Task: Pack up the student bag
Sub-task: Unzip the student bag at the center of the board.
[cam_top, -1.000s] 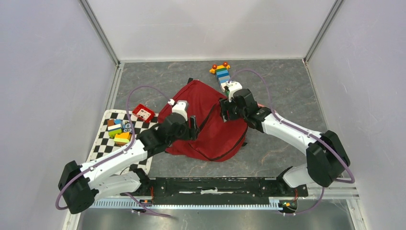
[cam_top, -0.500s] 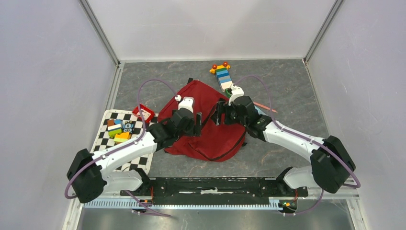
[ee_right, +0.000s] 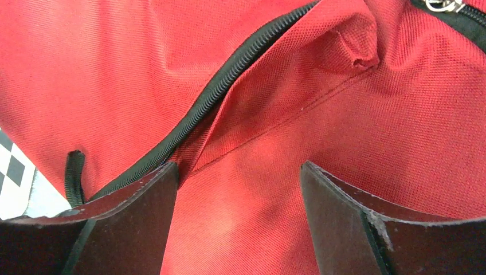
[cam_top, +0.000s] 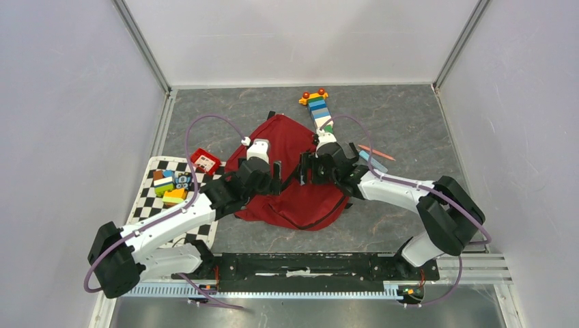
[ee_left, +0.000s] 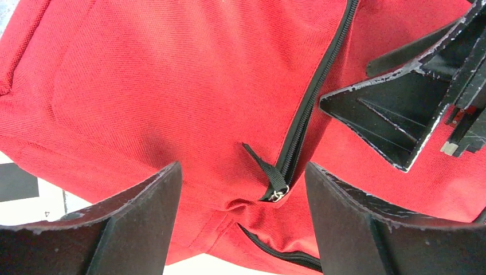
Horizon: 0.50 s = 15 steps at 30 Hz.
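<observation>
The left end effector is held released, its jaws spread and empty just above the student bag, with the zipper pull lying between them. The right end effector is likewise released and holds nothing, hovering close beside it over a fold of red fabric along the zipper. The bag lies flat in the middle of the counter, and its zipper appears closed where it can be seen. The step in hand is judged to be opening the bag. Next, the pull would need to be pinched while the fabric beside it is held steady.
</observation>
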Available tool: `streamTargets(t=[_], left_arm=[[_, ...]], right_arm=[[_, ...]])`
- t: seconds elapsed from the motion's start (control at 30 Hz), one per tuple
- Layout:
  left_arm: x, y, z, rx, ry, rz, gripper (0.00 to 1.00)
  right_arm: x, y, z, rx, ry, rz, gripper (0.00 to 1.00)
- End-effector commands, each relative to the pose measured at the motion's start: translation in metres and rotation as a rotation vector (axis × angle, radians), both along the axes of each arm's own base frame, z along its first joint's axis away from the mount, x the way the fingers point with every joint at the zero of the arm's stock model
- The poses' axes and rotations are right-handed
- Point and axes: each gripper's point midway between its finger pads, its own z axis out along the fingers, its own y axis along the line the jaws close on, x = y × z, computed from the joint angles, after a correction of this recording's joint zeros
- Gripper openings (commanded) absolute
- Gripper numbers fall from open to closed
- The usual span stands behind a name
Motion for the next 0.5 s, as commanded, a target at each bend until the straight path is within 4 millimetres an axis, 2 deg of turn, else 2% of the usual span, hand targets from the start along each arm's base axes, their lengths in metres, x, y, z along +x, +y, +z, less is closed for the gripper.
streamTargets(t=[0.0,0.2,0.3,0.47], left_arm=[[0.011,-0.001,0.011,0.042,-0.064,-0.013,0.84],[0.027,-0.026,0.014,0.1,-0.107,-0.108,0.86],[0.038,-0.036,0.012,0.159,-0.129,-0.126,0.89],[0.057,-0.042,0.006,0.215,-0.165,-0.077,0.97]], right_arm=[[-0.002,-0.014,-0.001,-0.027,-0.024,-0.058,0.82],[-0.017,-0.035,-0.022,-0.048,0.007,-0.099,0.82],[-0.022,-0.034,-0.03,-0.045,0.035,-0.093,0.82],[-0.029,-0.033,-0.037,-0.009,0.059,-0.092,0.83]])
